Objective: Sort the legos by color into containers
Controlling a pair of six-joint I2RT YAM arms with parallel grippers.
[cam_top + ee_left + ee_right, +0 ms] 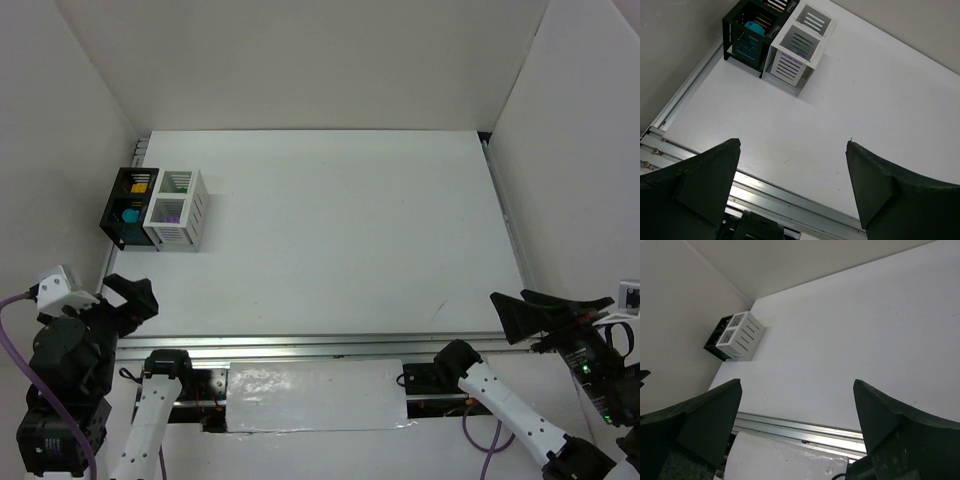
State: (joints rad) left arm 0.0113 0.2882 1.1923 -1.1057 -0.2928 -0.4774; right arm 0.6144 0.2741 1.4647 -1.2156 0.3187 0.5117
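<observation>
You have no loose brick to pick up. The white surface (350,230) shows none in the top view, so I judge the sorting finished and the step in hand to be a last check.

At the lower left of the top view, your left gripper (128,298) hangs at the near edge with its jaws wide and nothing between them. Do not reach with it. First look down into every opening, and go in only if a colour lies with a wrong one.

In the upper left, the black slatted plastic container (113,200) stands touching the white slatted plastic container (196,212) on its right. Every lego you can see is inside these two. If you must correct one, come straight down from above, because the openings are narrow for such wide jaws.

At the lower right, your right gripper (548,308) is also wide and empty, well apart from the containers.

The count:
- Grippers: two.
- Containers: two, each showing two openings, so four openings.
- In the black container: one yellow lego brick (141,183) and one teal lego brick (130,213).
- In the white container: one green lego brick (178,182) and one purple lego brick (170,212).
- Orange: none visible.

Whether more bricks lie under each colour, I cannot tell.
</observation>
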